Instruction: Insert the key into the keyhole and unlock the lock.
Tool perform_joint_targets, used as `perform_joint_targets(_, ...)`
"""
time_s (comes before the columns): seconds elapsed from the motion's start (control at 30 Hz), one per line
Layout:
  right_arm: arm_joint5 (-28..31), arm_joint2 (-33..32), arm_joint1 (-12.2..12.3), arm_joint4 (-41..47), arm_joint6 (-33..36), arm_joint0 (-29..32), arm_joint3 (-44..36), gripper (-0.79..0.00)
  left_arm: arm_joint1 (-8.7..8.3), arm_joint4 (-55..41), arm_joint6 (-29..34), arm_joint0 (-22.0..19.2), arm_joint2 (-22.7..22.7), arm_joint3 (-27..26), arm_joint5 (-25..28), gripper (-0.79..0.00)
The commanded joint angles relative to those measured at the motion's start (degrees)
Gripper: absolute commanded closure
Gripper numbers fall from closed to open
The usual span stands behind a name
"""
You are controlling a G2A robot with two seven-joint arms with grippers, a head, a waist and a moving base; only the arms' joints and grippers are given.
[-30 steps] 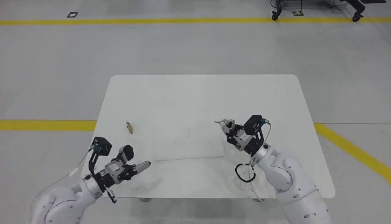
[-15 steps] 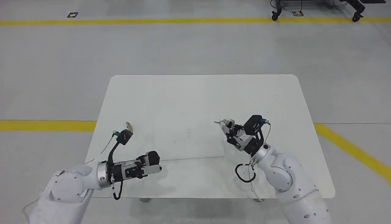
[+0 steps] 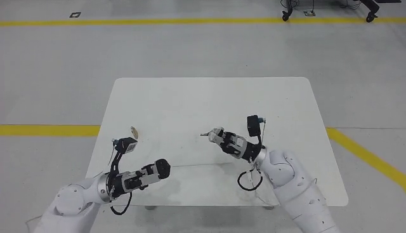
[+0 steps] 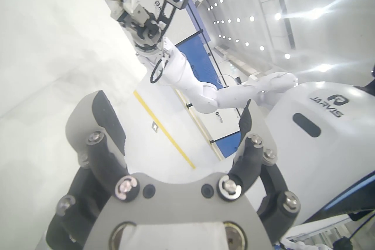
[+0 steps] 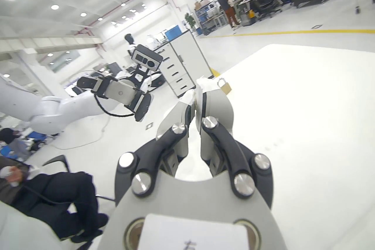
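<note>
You have the lock, a small brass padlock, lying on the white bench near its left edge in the top view, with nothing touching it. Your right claw sits just right of the frame's centre. Its fingers are pressed together on the key, whose metal blade sticks out leftward toward the lock, and the two are well apart. Your left claw is in the lower left of the top view, over the front part of the bench, below and right of the lock. Its jaws are spread wide and hold nothing.
</note>
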State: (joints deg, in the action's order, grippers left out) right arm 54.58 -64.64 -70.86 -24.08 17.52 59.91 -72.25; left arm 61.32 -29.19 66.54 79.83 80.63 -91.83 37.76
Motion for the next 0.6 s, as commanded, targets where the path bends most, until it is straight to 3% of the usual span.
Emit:
perform_joint_targets(0.0,0.2,2.4,-0.2,6.7,4.9,-2.4,2.3,0.000,-0.44,1.0,-1.2,0.2,-0.6,-0.3,1.2,-0.785)
perform_joint_targets(0.17,0.8,6.1,-0.7,14.6,11.2,-5.3,4.3,0.000,-1.29,8.1,-5.6,0.1,-2.9,-0.1,5.6,-0.785)
perform_joint_targets(0.3,1.3,8.2,-0.9,17.8,14.5,-7.0,5.6,0.000,-1.64,11.9,-9.3,-0.2,-4.1,1.4,9.3,-0.588)
perform_joint_targets(0.57,1.5,13.3,-1.2,26.4,25.0,-9.9,7.3,0.000,-2.33,12.4,-11.2,-1.4,-5.2,3.2,11.1,-0.471)
